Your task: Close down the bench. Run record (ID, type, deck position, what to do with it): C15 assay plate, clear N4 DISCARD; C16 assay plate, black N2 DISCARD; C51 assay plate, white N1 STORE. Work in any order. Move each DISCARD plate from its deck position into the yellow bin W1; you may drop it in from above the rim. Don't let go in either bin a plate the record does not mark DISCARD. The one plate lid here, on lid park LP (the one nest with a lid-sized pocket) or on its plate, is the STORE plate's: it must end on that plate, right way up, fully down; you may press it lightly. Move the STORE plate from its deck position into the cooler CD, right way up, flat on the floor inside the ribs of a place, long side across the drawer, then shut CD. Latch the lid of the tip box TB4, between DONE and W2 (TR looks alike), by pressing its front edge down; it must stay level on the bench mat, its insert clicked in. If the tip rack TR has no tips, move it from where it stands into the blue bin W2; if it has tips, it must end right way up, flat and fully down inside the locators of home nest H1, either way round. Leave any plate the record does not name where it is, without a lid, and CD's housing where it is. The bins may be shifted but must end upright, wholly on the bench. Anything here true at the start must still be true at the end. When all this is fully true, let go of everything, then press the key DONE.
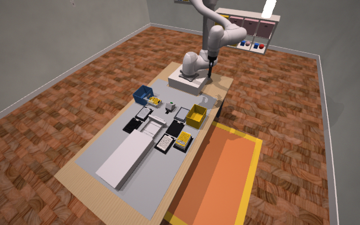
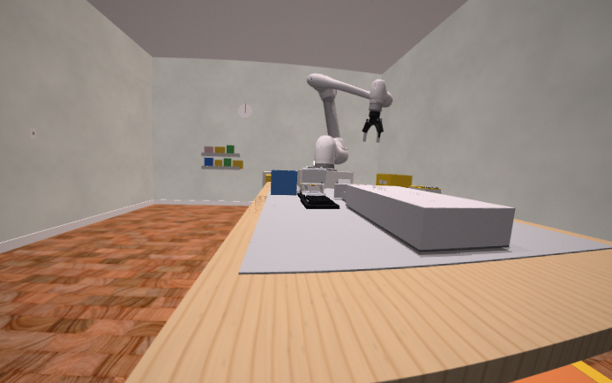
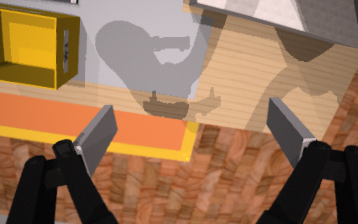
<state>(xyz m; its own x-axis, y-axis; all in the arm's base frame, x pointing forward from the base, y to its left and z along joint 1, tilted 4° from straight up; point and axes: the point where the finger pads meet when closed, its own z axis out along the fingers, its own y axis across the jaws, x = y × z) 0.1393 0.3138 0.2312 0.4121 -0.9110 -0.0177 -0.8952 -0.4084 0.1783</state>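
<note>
My gripper (image 1: pixel 210 71) hangs high above the bench's far right edge near the arm's base, open and empty; it also shows in the exterior view (image 2: pixel 371 135) and the wrist view (image 3: pixel 191 130). The yellow bin (image 1: pixel 196 115) stands on the mat's right side, empty, and shows in the wrist view (image 3: pixel 23 47). The blue bin (image 1: pixel 142 95) stands far left. A tip box with yellow tips (image 1: pixel 154 101) sits between it and the DONE key (image 1: pixel 170 106). A tip rack with yellow tips (image 1: pixel 182 139) stands beside a white plate (image 1: pixel 164 142). A black plate (image 1: pixel 132 124) lies left of the cooler's open drawer (image 1: pixel 155 127).
The long white cooler housing (image 1: pixel 125 157) fills the mat's middle. A pale plate (image 1: pixel 143 113), a greyish clear piece (image 1: pixel 182 113) and a black flat item (image 1: pixel 175 128) lie around the drawer. An orange floor zone (image 1: pixel 220 173) borders the bench's right side.
</note>
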